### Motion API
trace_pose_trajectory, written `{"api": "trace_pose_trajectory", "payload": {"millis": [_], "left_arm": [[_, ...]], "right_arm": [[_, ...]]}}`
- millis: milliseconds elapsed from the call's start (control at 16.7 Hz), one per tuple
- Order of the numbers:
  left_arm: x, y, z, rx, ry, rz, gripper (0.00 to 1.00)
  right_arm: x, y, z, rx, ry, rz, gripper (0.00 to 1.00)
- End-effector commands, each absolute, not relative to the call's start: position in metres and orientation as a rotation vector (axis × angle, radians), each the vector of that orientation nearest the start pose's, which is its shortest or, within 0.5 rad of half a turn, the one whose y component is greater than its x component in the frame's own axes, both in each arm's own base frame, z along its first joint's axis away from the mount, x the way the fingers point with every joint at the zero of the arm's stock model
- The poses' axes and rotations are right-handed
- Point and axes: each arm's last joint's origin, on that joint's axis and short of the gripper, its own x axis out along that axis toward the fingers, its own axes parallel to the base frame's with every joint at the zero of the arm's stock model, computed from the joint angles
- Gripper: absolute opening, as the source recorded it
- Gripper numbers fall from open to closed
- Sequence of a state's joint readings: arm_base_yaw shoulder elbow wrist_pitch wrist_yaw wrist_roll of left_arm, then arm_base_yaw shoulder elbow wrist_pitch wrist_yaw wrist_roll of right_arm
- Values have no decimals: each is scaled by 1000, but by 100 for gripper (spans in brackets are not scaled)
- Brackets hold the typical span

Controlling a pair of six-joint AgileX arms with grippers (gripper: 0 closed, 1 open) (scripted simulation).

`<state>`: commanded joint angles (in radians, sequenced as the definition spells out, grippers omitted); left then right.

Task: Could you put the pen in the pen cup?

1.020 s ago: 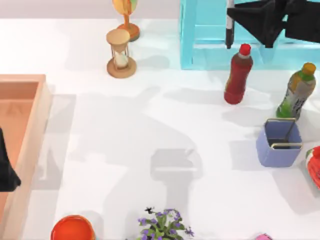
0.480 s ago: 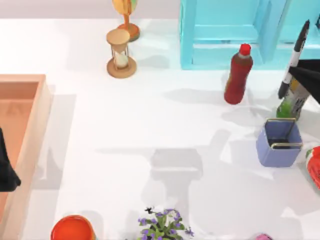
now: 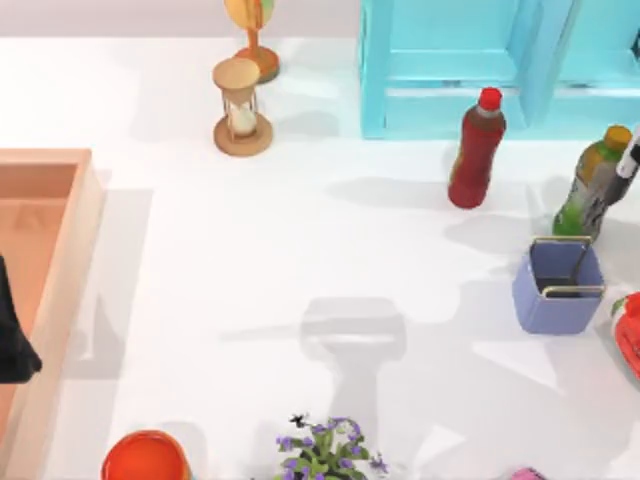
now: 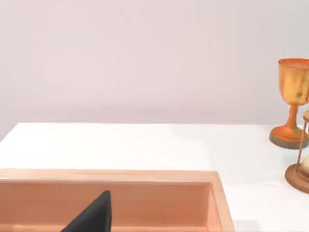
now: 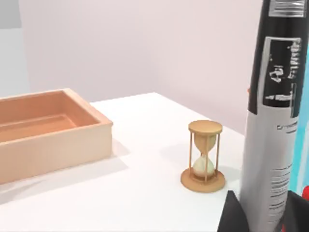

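Marker-like pen (image 3: 626, 168) hung tilted at the top view's right edge, its lower end overlapping the green bottle (image 3: 592, 186), above and behind the pen cup (image 3: 559, 286). In the right wrist view the right gripper (image 5: 263, 212) was closed on the pen's (image 5: 273, 116) barrel, dark fingers (image 5: 232, 215) either side. The left gripper (image 3: 12, 335) sat parked over the wooden tray (image 3: 62, 270); its finger spacing could not be told.

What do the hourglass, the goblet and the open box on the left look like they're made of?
The hourglass looks like turned wood with clear glass bulbs holding pale sand. The goblet looks like polished gold-coloured metal, judging by its bright sheen. The box looks like plain light wood with a matte finish, though it could be painted.
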<state>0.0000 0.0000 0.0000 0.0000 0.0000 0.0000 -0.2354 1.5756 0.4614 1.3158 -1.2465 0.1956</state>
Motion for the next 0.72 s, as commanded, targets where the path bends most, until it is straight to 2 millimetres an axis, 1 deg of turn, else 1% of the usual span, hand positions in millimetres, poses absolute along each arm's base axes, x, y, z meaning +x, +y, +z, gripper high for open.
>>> {"api": "trace_pose_trajectory", "payload": {"millis": [300,420,540,720], "left_arm": [[106,-1,160,0,0,0,100],[106,-1,160,0,0,0,100],[106,-1,160,0,0,0,100],[106,-1,160,0,0,0,100]], "right_arm": [[264,-27,188,13,-51,1049,0],[262,-24,185,27,-36,1051,0],[263,-25,182,36,-26,1046,0],[266,-28,183,22,-42,1033,0]]}}
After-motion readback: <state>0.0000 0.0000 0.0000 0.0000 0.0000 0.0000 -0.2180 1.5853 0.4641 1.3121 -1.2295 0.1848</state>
